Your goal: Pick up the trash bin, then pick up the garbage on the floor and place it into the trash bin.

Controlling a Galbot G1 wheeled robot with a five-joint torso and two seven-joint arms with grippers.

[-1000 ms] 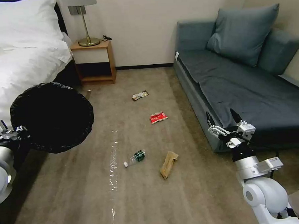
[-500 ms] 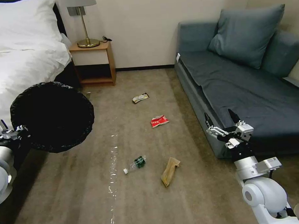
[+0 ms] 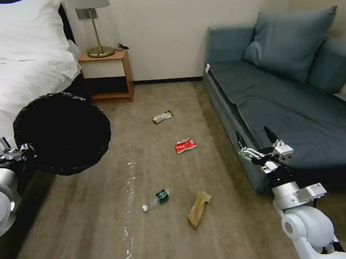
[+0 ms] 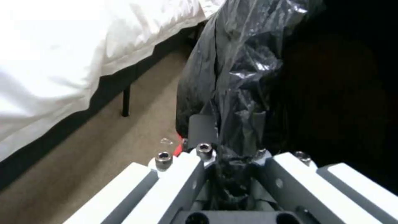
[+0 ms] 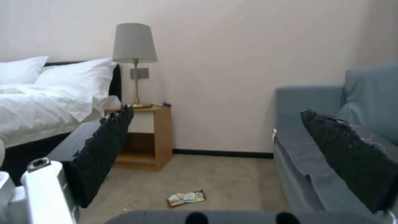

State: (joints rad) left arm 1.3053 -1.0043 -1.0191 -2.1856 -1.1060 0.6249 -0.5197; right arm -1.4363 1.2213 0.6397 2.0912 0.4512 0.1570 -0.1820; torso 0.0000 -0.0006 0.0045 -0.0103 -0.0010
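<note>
The left gripper [image 4: 230, 149] is clamped on the black-bagged rim of the trash bin [image 3: 62, 133], holding it off the carpet [image 3: 88, 209] beside the bed [image 3: 21, 71]. The right gripper [image 3: 257, 141] is raised with fingers spread wide (nothing between them) by the sofa's [image 3: 286, 101] front edge. On the carpet lie the bottle [image 3: 157, 199], paper bag [image 3: 198, 208], red wrapper [image 3: 185, 145] and yellowish wrapper [image 3: 163, 116], between the two grippers and well apart from both.

Open carpet [image 3: 162, 237] surrounds the garbage [image 3: 156, 199]; sofa [image 3: 279, 109] and bed [image 3: 21, 75] flank it.
</note>
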